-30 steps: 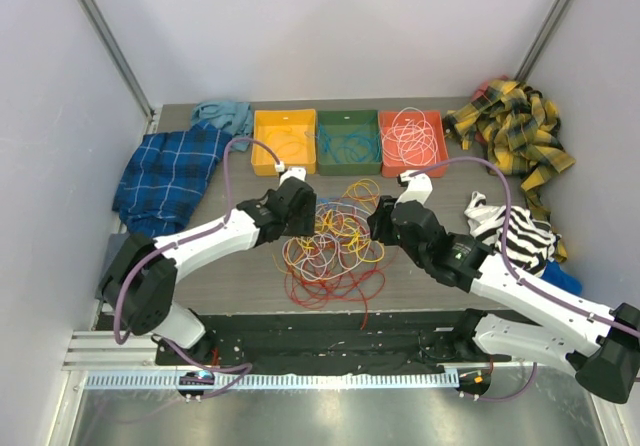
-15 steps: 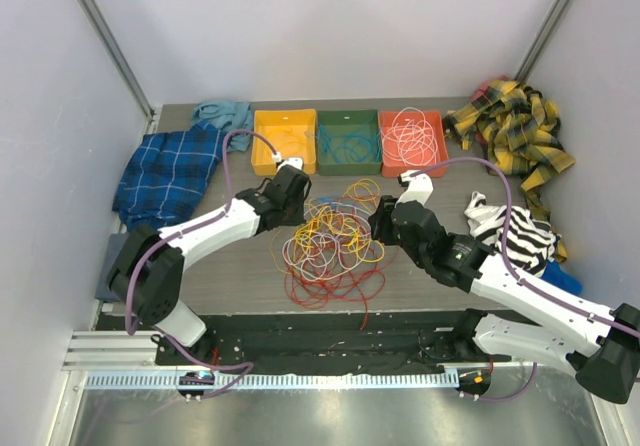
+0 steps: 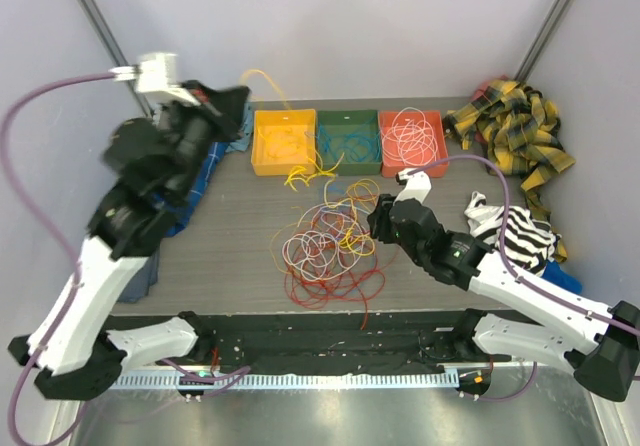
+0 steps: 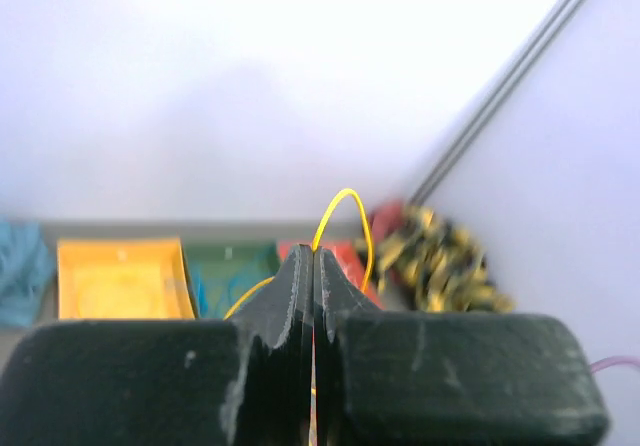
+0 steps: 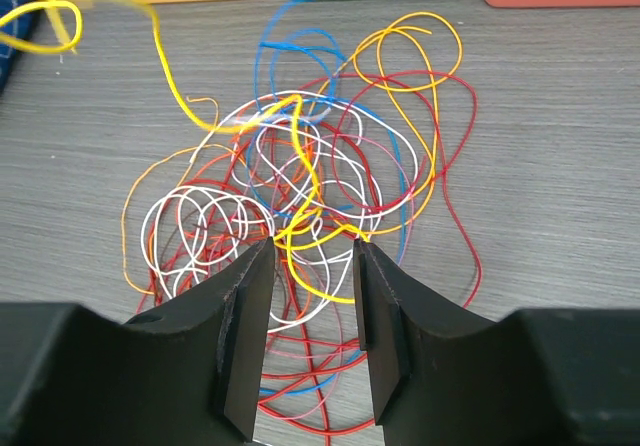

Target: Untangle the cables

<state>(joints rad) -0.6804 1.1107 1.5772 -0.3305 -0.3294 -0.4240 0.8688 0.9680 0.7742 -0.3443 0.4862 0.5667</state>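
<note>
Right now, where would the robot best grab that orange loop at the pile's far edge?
Probably its outer arc, from straight above: the orange loop lies flat on the table, beyond most other cables, so the open right end effector could pinch that strand alone.

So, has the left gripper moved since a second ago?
Yes. The left gripper, shut on a yellow cable, has swung up and left from the cable pile and is now left of the yellow bin.
</note>
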